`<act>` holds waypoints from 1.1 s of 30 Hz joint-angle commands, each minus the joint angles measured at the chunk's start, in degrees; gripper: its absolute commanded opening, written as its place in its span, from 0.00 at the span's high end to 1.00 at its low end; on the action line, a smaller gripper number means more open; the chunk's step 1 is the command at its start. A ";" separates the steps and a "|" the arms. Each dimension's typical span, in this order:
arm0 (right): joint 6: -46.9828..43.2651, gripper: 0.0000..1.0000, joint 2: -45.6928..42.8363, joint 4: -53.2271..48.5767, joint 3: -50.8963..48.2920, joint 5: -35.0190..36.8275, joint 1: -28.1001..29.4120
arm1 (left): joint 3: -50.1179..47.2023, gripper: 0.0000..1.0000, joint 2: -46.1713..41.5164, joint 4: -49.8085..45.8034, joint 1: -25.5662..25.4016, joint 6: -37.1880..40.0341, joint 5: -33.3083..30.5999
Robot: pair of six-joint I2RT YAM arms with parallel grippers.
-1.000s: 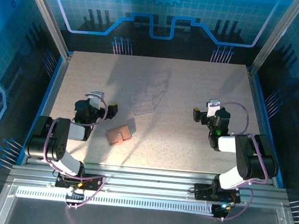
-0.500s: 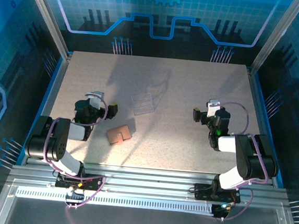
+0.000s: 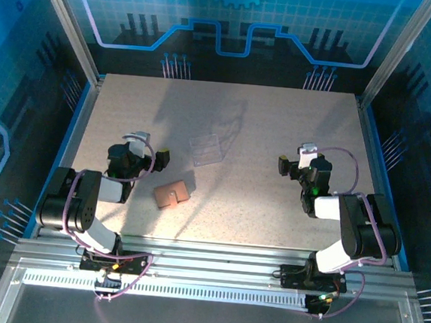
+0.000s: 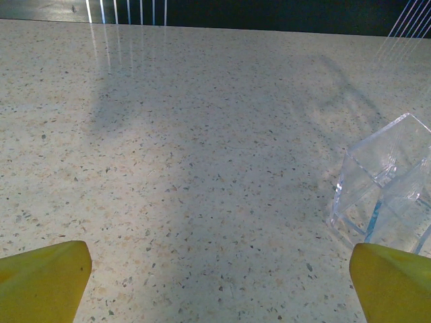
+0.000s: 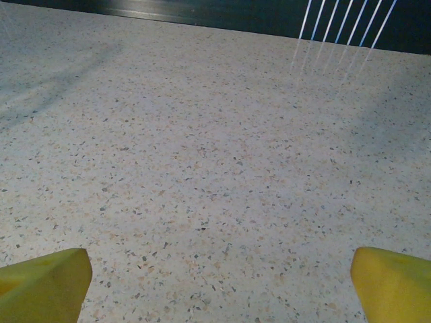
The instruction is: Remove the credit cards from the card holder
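- Top external view: nothing has shifted over the last second. The card holder [image 3: 172, 195] lies where it lay on the counter [image 3: 279, 122], looking folded shut, with no credit cards to be seen outside it.
- My left end effector [image 3: 150, 147] hangs just left of and beyond the card holder, jaws spread wide and holding nothing. Its wrist camera looks past the card holder at the clear tray [image 4: 387, 192], which stands beyond the card holder.
- My right end effector [image 3: 296, 156] sits well to the right of the card holder, equally wide and empty.
- With both arms unmoved, I judge the task unstarted. The credit cards are presumably inside, so opening the card holder comes first.
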 commanded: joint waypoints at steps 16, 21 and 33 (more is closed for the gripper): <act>-0.43 0.00 -9.76 -20.17 8.60 2.36 1.62 | 3.57 0.01 -10.79 -12.56 -1.12 -1.60 -11.50; 2.76 0.00 -11.30 -31.03 15.18 2.43 3.85 | 7.37 0.01 -16.76 -22.95 -3.26 -4.25 -17.43; 22.89 0.10 -2.69 -46.92 30.95 -11.55 9.79 | 23.94 0.04 -9.63 -44.83 -8.55 -27.47 -4.02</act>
